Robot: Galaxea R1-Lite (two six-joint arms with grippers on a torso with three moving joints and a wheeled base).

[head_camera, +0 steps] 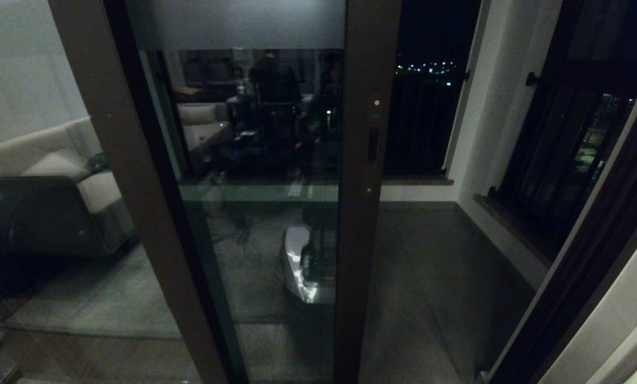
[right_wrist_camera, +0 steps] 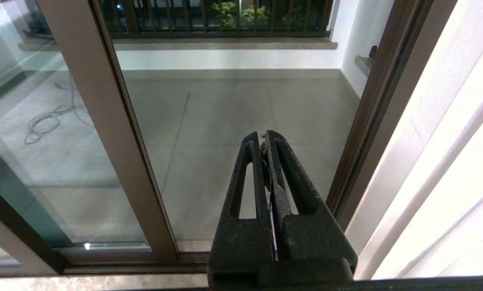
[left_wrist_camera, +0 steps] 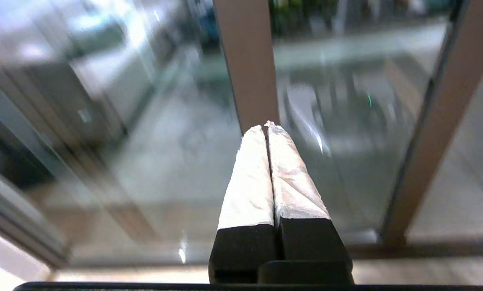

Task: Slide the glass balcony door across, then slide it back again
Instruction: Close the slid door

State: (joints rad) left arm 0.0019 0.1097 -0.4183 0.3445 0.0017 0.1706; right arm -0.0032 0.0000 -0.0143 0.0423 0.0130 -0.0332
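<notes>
The glass balcony door stands partway across the opening. Its dark brown stile carries a slim black recessed handle, and a frosted band runs across its top. Neither gripper shows in the head view. In the left wrist view my left gripper is shut with nothing in it, its white-wrapped fingertips pointing at a brown frame post between glass panes. In the right wrist view my right gripper is shut and empty. It hangs before the open gap, with the door's stile off to one side.
To the right of the door's stile the way onto the grey balcony floor is open, bounded by the dark door jamb. A black-framed side window lines the right wall. A pale sofa shows in the left panel. A cable lies behind the glass.
</notes>
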